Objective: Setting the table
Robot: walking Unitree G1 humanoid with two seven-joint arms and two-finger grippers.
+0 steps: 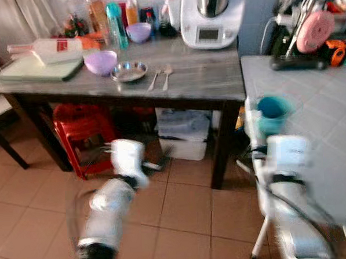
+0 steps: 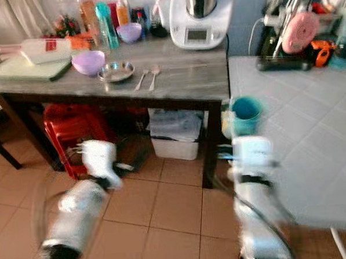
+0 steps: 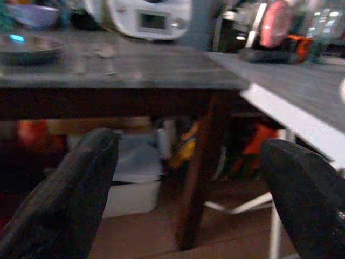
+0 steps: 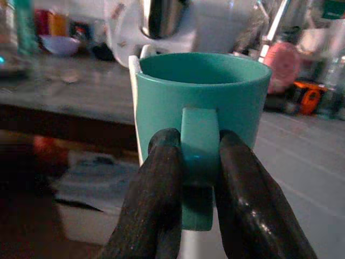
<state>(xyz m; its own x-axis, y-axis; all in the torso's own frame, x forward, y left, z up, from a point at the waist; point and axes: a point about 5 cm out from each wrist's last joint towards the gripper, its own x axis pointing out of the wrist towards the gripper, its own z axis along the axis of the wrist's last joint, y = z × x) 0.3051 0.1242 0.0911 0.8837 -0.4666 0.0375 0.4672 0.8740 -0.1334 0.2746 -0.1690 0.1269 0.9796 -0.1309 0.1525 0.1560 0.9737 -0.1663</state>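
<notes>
A: Where is the cup at this moment?

B: The teal mug is carried by the right gripper. Its two black fingers are pressed together on the mug's handle, one on each side, and the mug stands upright with its mouth up. From the head it hangs in the air at the corner where the wooden table meets the white tiled counter.

A: And the left one?

B: The left gripper holds nothing; its fingers stand wide apart. That arm is low, in front of the red stool under the table (the picture is blurred there, so I cannot say more).

A: Which way must the mug go?

B: I judge that the place setting is on the wooden table: the steel plate, with two spoons just beside it on its right, and the purple bowl on its left. This lies forward and to the left of the mug, well apart from it. The right arm is the nearer to the free table surface to the right of the spoons, in front of the white kitchen machine, so the mug should probably land there.
</notes>
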